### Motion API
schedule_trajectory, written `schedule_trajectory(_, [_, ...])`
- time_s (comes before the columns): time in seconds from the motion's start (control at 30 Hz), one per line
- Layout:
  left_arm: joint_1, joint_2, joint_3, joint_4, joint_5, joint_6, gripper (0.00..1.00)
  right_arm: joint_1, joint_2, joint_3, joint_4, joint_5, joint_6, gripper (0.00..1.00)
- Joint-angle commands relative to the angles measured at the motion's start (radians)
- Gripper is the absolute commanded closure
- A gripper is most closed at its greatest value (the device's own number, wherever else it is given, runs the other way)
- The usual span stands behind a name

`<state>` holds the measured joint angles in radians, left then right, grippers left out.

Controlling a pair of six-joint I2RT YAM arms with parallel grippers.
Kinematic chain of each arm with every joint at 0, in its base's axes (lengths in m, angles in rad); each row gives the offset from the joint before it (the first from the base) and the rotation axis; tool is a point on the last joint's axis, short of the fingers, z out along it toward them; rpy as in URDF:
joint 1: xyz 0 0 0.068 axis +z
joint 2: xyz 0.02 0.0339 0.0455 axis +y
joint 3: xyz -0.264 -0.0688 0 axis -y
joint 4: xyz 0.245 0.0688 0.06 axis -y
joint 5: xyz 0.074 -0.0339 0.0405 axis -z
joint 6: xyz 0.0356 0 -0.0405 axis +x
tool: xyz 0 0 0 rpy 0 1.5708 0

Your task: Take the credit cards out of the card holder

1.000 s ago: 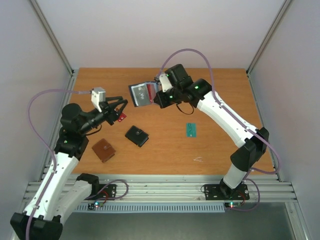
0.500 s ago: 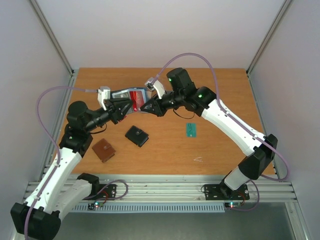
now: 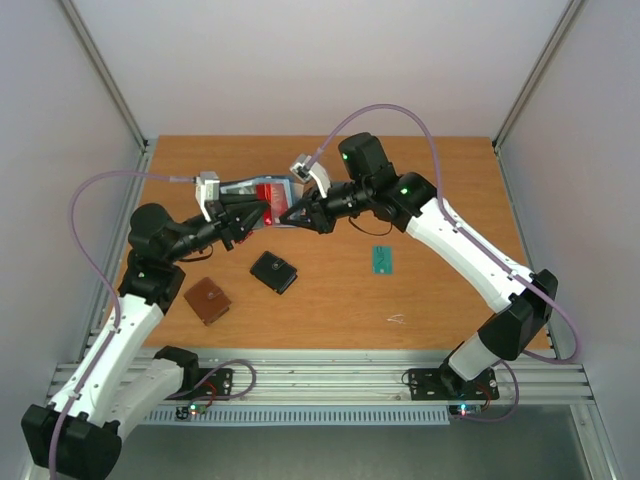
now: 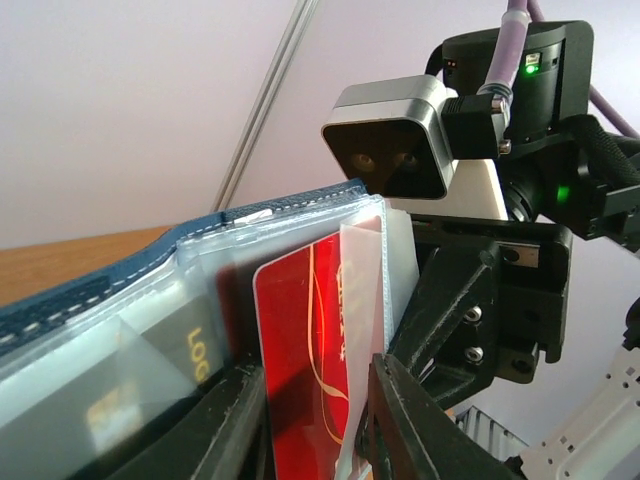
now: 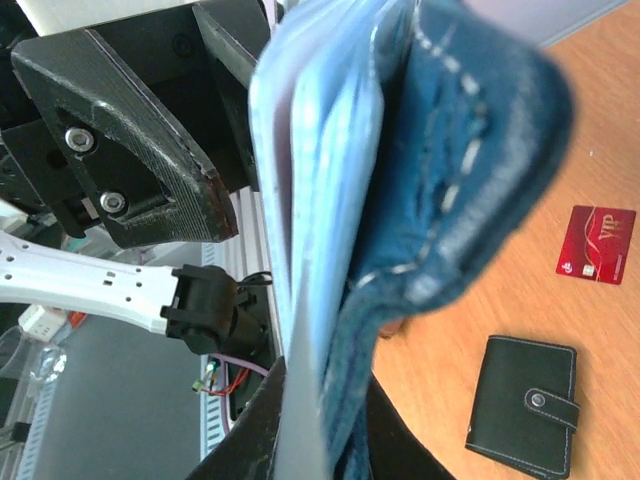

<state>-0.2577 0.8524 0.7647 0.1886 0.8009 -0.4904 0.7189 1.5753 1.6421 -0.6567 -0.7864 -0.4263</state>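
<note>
We find the card holder [image 5: 470, 170] off the table [image 3: 450, 180], held up in the air betw. the two arms, over the far side, left of centre. The right gripper [image 5: 325, 440] has it: jaws nearly closed, pinching the navy cover and clear pockets at one end. The pockets face the left arm.

The left gripper [image 4: 315, 430] is at the pockets. Its fingers [image 4: 400, 420] stand part-open, one each side of a red card [image 4: 310, 330] that sits upright in a clear sleeve, its top edge well above the fingers. We cannot tell whether they pinch the card or only flank it. The next sleeve over holds a dark card [image 4: 190, 370] w/ gold lettering, fully inside.

On the table:
- A green card [image 3: 382, 260] lies flat, right of centre, apart from everything else.
- A loose red card [image 5: 596, 245] w/ pale print lies flat near the black wallet [image 3: 273, 271], not touching it.
- The black wallet is shut, snap tab closed.
- A brown wallet [image 3: 207, 300] lies left of it, near the left arm, also shut.
</note>
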Motion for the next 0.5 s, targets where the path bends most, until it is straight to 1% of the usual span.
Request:
schedule_trajectory(0.0, [-0.028,0.014,-0.012,0.117,0.104,0.010,0.74,0.021,0.018,0.047,0.058,-0.095,-0.035,0.99])
schedule_trajectory(0.13, [-0.029,0.005,-0.018,0.153,0.142,0.007,0.96,0.021,0.020,0.042,0.049,-0.097,-0.044,0.99])
schedule_trajectory(0.17, [-0.030,0.004,-0.020,0.162,0.151,0.006,0.99,0.022,0.021,0.042,0.044,-0.096,-0.047,0.99])
schedule_trajectory(0.3, [-0.030,0.001,-0.022,0.205,0.206,0.003,1.00,0.022,0.022,0.039,0.047,-0.110,-0.051,0.99])
schedule_trajectory(0.33, [-0.030,0.000,-0.021,0.215,0.212,-0.001,0.97,0.021,0.022,0.039,0.050,-0.113,-0.052,0.99])
schedule_trajectory(0.37, [-0.029,-0.002,-0.019,0.220,0.216,-0.006,0.91,0.020,0.022,0.039,0.053,-0.114,-0.052,0.99])
schedule_trajectory(0.4, [-0.029,0.000,-0.017,0.228,0.218,-0.011,0.86,0.020,0.024,0.042,0.056,-0.114,-0.052,0.99])
schedule_trajectory(0.47, [-0.030,0.008,-0.008,0.243,0.224,-0.025,0.82,0.021,0.036,0.056,0.055,-0.118,-0.052,0.99])
